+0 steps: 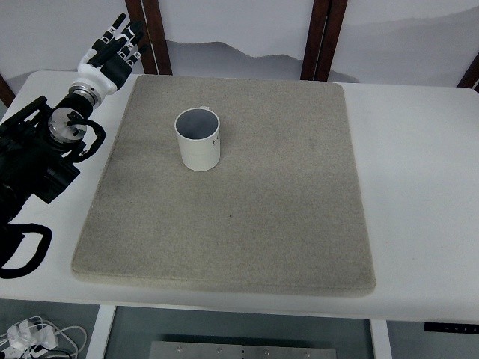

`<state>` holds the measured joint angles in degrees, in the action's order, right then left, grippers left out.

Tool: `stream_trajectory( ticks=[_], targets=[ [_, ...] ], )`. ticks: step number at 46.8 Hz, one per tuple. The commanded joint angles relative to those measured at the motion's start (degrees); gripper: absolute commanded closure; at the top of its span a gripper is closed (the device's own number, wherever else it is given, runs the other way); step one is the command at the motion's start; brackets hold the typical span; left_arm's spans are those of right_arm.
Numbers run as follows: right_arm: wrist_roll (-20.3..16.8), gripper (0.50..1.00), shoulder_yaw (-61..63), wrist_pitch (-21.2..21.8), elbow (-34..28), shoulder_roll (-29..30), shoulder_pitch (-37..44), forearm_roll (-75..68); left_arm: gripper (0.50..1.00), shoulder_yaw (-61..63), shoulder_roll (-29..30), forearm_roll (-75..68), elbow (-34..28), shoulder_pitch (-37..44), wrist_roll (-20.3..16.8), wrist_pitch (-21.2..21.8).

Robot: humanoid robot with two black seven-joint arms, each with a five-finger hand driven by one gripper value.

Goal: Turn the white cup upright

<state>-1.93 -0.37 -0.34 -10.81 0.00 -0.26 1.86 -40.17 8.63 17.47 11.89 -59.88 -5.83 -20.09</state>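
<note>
A white cup (199,140) stands on the grey mat (247,224), in its upper left part, with its mouth facing up and its dark inside showing. My left hand (117,45) is raised over the table's far left corner, well to the left of the cup and apart from it. Its fingers are spread and hold nothing. The left arm (45,146) comes in from the left edge. No right arm shows.
The mat lies on a white table (419,187). Dark wooden posts (323,37) stand behind the table's far edge. Cables (34,336) lie on the floor at the lower left.
</note>
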Motion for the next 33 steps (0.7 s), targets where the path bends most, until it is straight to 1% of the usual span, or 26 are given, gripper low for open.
stream_trajectory(
  ticks=[1, 4, 9, 19, 33],
  targets=[
    [0.0, 0.548, 0.02, 0.17, 0.0, 0.0, 0.0, -0.01, 0.504, -0.52, 0.07, 4.84, -0.2, 0.03, 2.48, 0.31],
    [0.0, 0.548, -0.07, 0.17, 0.0, 0.0, 0.0, -0.01, 0.504, -0.88, 0.07, 7.49, -0.46, 0.03, 3.72, 0.75],
    [0.0, 0.548, 0.02, 0.26, 0.0, 0.0, 0.0, -0.01, 0.504, -1.75, 0.07, 9.51, -0.9, 0.03, 3.98, 1.19],
    [0.0, 0.548, 0.11, 0.26, 0.0, 0.0, -0.09, -0.01, 0.504, -5.97, 0.07, 9.51, -0.9, 0.03, 4.16, 1.46],
    [0.0, 0.548, 0.28, 0.52, 0.0, 0.0, -0.09, -0.1, 0.504, -5.18, 0.07, 8.64, -0.9, -0.06, 4.07, 1.46]
  ],
)
